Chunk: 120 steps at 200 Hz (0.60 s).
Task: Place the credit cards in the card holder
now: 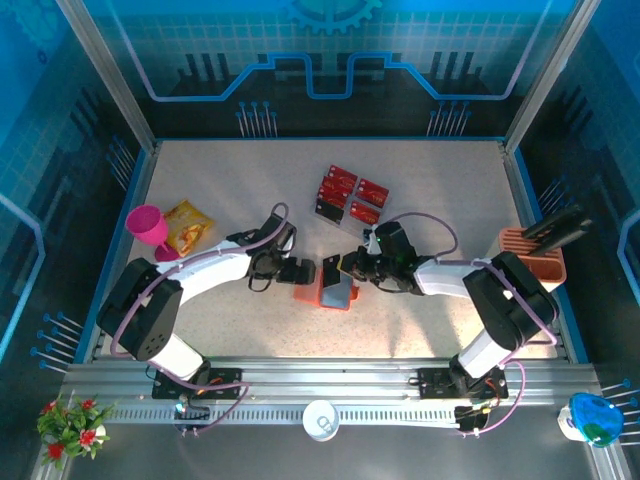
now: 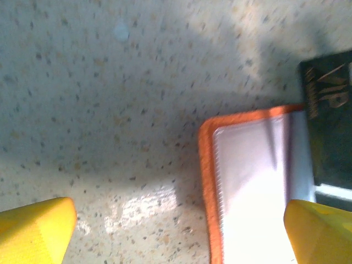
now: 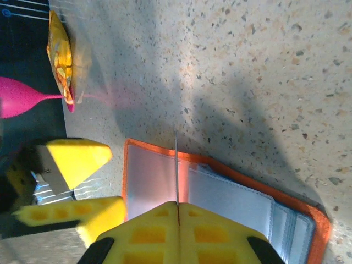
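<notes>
The wallet (image 1: 335,293) lies open on the desk (image 1: 450,190), about the middle and toward the near side, with orange edging round pale grey pockets. The right hand (image 3: 178,206) sits right over it. Its yellow fingers are pressed together on a single card (image 3: 176,165), which its own camera sees edge-on as a thin line above the inner pocket. I can't tell whether the card's far edge has entered a slot.

The left hand (image 2: 179,234) hangs at the wallet's left side, spread wide and holding nothing, with one fingertip over the wallet's corner and the other over bare desk.

More red cards (image 1: 347,195) lie in a loose cluster farther back, apart from the wallet. Off to the left a pink goblet (image 1: 148,225) stands just beside a snack bag (image 1: 188,228). An orange rack (image 1: 535,255) sits at the right edge.
</notes>
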Tool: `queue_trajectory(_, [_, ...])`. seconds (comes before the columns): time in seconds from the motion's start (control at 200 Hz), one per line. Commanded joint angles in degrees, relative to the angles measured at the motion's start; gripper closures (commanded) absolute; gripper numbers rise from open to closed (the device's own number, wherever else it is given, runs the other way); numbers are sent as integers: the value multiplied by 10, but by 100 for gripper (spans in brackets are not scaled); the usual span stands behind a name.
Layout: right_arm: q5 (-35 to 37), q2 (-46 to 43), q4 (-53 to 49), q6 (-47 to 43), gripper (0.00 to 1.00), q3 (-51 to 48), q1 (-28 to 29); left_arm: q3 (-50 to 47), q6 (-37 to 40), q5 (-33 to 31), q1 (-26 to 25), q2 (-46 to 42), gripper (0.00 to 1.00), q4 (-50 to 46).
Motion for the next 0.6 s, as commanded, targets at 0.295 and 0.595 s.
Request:
queue_trajectory(0.295, [85,-88,-22,-8,100,-49,20,-33,-38,-38,-24,14,3,-49])
queue_trajectory(0.595, [144,-77,26,-7,100,-59,82,-44,-56,-42,-27,17,2,-60])
